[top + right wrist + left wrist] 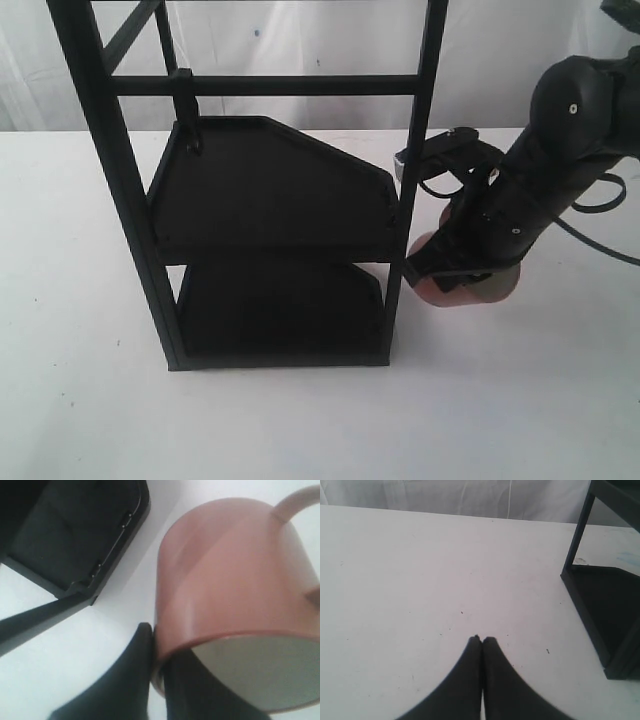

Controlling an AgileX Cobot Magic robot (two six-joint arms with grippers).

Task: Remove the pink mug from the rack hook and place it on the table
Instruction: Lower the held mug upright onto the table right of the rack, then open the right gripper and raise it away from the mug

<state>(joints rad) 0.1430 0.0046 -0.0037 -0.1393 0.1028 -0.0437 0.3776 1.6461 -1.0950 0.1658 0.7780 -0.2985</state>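
Fingers first: right fingers [132, 685] clamp the pink mug [225, 580] at its rim, one finger outside the wall, the other inside against the cream interior. It is a narrow pinch on the wall only, not around the body. The mug is tipped, mouth toward the wrist camera, and its handle [300, 500] sticks out on the far side, free of the fingers.

Left fingers [470, 665] are pressed together, tips touching, holding nothing, over bare tabletop [420, 580].

The exterior view puts the mug low and just beside the right front post of the black rack [270, 200], off the hook [186, 105], which hangs empty from the crossbar on the other side. The arm covers most of the mug, so I cannot tell if its base touches the tabletop.

Step, as a judgement: the carry is over and the set-down is in progress or close, with release left to do.

Handling, also a judgement: it looks ceramic, so rigid, fairly heavy for a one-wall pinch, and chippable at the rim. The matte outside should give some grip. The rounded base may rock or roll if let go while tilted, so level it before opening. A rim pinch is a workable hold. The handle loop is thin and a poorer place to grab.
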